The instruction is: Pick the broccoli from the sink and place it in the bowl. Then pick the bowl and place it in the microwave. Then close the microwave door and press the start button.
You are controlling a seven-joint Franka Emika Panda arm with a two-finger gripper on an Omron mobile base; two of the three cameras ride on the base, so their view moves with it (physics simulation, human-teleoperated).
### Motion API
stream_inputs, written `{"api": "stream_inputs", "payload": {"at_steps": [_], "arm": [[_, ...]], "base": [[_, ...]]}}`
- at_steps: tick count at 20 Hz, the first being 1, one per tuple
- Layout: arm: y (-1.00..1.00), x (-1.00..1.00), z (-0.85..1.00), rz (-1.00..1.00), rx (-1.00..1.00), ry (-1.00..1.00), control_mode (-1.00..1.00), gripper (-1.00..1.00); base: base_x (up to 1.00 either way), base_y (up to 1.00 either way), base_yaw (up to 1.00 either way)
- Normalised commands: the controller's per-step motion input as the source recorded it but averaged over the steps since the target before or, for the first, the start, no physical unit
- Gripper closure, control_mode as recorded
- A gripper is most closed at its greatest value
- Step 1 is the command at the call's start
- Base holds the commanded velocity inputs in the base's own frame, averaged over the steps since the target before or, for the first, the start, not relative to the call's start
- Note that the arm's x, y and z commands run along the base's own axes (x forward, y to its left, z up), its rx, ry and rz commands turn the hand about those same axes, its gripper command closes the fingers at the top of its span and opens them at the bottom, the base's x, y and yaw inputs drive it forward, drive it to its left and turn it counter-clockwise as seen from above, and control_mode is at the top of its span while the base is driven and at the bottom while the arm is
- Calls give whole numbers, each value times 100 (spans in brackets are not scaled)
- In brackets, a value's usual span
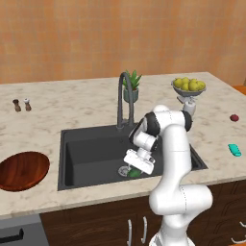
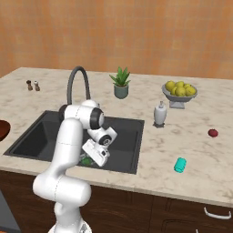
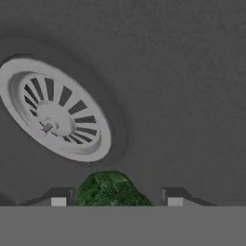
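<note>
A: Broccoli (image 3: 111,190) — where's it sit?

B: On the sink (image 1: 86,158) floor, just beside the round drain (image 3: 55,115), right btwn the gripper (image 3: 115,198) tips. Hand view: jaws spread, one tip each side of the green lump w/ a gap both sides, so not pinching yet afaict.

A: How'll it handle?

B: My guess: light, lumpy, fairly firm but crumbly on top. Rounded, so it could roll or squirt out if squeezed off-centre. Best to take it across the widest part of the head, low down, gently.

A: Containers, left to right?

B: Left base view: wooden bowl (image 1: 21,170) far left on the counter (image 1: 72,103), nothing in it that I can see, close beside the basin. Then the sink, holding the broccoli and the arm's wrist, tap (image 1: 122,98) behind it. Potted plant (image 1: 131,86) just behind the tap. Far right, silver pedestal bowl (image 1: 188,89) piled w/ yellow-green fruit.

A: Risk?

B: Long carry leftward to that bowl over the basin's edge; a weak grip may drop it back in
</note>
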Motion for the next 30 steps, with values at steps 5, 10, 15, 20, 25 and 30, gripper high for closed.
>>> {"api": "stream_inputs", "payload": {"at_steps": [5,10,15,20,25,30], "arm": [[-11,-12,69,0,1,-3,-100,100],[-16,-42,87,0,0,-11,-100,100],[-14,-53,95,0,0,-9,-100,100],[-1,-64,97,0,0,-11,-100,100],[24,-79,78,-3,0,-4,-100,100],[75,-63,67,-5,0,0,-100,100]], "base": [[0,0,0],[0,0,0],[0,0,0],[0,0,0],[0,0,0],[0,0,0]]}}
